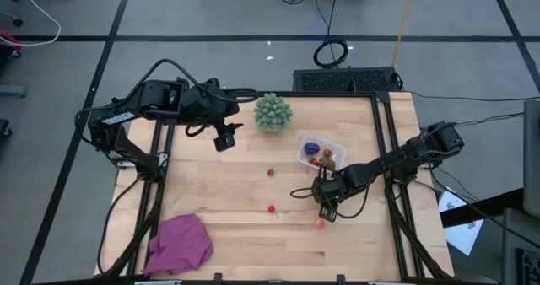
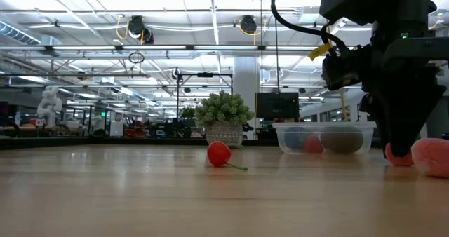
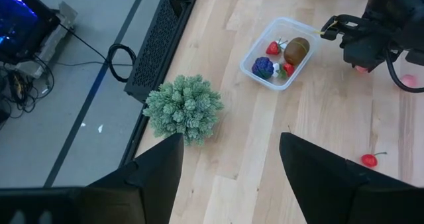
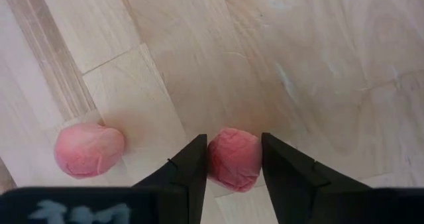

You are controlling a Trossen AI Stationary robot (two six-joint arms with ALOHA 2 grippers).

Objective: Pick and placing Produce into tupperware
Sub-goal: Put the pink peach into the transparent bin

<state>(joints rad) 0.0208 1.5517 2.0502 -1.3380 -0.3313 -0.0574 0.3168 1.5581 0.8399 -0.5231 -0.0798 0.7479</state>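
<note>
The clear tupperware (image 1: 322,153) stands right of the table's middle and holds a purple cluster (image 3: 262,67), a brown oval (image 3: 296,49) and red pieces. Two small red berries (image 1: 271,172) (image 1: 272,208) lie loose on the wood. Near the front right, my right gripper (image 4: 233,141) is shut on a pink-red round piece (image 4: 233,161). A second pink piece (image 4: 88,150) lies beside it. My left gripper (image 1: 224,139) hangs open above the table's far left, with nothing between its fingers (image 3: 159,164). My right gripper pinches the pink-red round piece by its two opposite sides (image 4: 215,159), one finger (image 4: 189,168) on each. The fingers come from above, pointing steeply down. In the low view the piece (image 2: 398,155) sits at table level under the fingers.
A green spiky ball (image 1: 273,112) stands at the far edge, between my left gripper and the tupperware. A magenta cloth (image 1: 180,243) lies at the near left corner. Bare wood stretches across the table's middle.
</note>
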